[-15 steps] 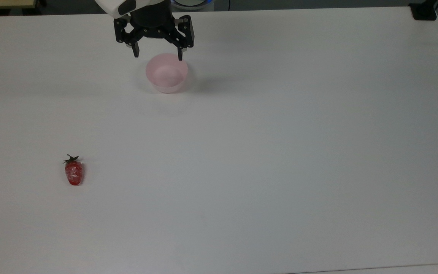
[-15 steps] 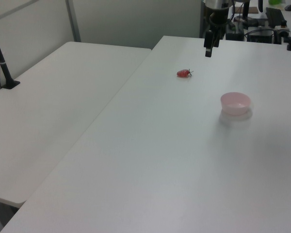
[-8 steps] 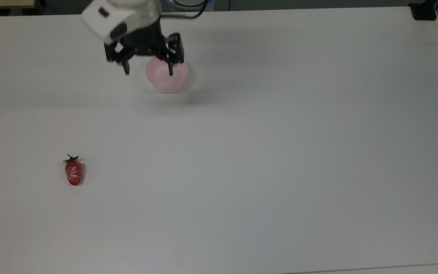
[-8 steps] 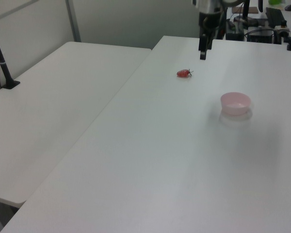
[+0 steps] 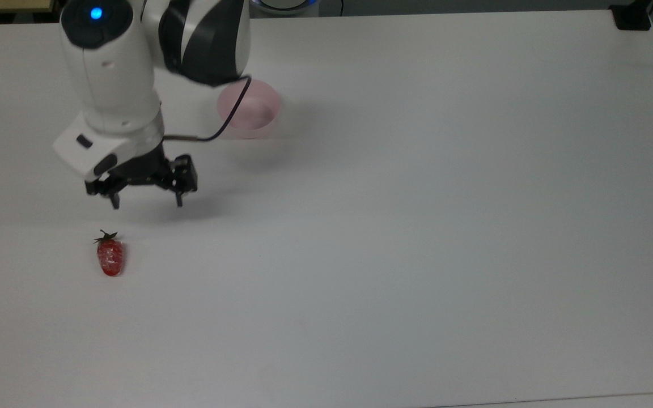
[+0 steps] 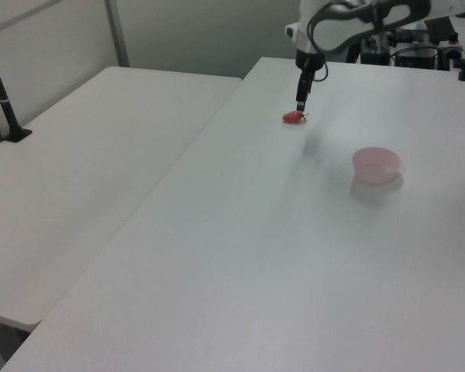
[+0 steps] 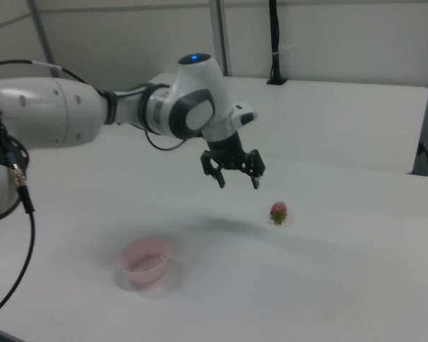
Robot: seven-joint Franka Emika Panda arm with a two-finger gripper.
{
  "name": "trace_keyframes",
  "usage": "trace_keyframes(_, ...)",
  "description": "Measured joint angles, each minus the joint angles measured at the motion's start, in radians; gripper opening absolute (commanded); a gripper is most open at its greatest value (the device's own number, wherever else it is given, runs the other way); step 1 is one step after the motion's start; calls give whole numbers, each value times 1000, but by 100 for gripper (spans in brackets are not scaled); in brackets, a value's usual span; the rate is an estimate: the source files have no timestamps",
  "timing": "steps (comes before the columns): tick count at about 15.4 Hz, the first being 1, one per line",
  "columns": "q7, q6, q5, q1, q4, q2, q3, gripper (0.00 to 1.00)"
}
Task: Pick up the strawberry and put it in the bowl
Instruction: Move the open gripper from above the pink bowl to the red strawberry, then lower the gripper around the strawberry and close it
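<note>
The gripper (image 5: 147, 203) was held above the table (image 5: 417, 226), fingers spread and pointing down, nothing between them, the arm (image 7: 93, 114) stretched out level. The strawberry (image 5: 110, 258) was seen lying near it, well apart from the bowl (image 5: 253, 113).

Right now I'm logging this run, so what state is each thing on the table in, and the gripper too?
strawberry: lying on its side on the table, untouched, leafy cap toward the top view's top.
bowl: upright on the table, nothing in it.
gripper: open, holding nothing, in the air above the table, short of the strawberry.
table: white, carrying the strawberry and the bowl far apart.
</note>
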Motion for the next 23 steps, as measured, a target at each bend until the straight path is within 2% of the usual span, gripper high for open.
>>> trace_keyframes(6, -3, 202, 0, -9, 68, 185, -49, 100)
trace_keyframes(7, -4, 220, 0, -12, 79, 206, -53, 96)
trace_keyframes(12, -20, 271, 0, -29, 106, 243, -62, 62)
trace_keyframes(14, -24, 271, 0, -29, 107, 247, -62, 44)
trace_keyframes(23, -40, 274, 18, -29, 118, 247, -63, 43)
